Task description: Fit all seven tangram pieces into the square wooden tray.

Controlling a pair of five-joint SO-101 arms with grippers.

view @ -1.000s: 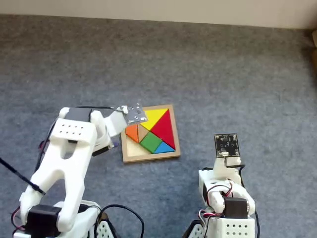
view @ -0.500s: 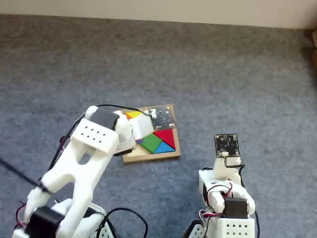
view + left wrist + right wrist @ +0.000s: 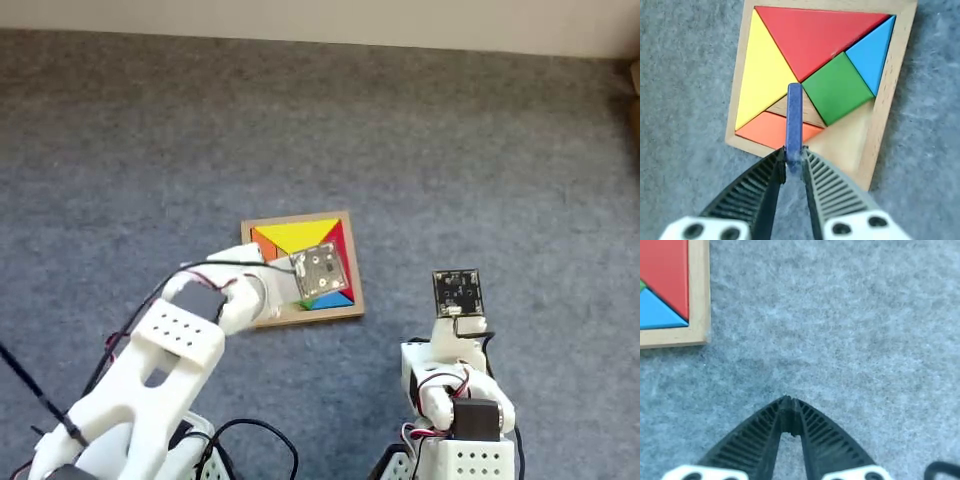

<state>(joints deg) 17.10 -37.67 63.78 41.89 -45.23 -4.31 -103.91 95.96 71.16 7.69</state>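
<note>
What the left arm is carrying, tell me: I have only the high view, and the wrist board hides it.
Observer: The left arm's jaws are shut on a dark blue piece, held on edge over the tray.
Operator: Now report the free space in the tray.
Observer: Bare wood shows in one corner, beside the green square.
Operator: Give me the right arm's jaws.
Observer: Shut with nothing between them, over the carpet near the tray's corner.
</note>
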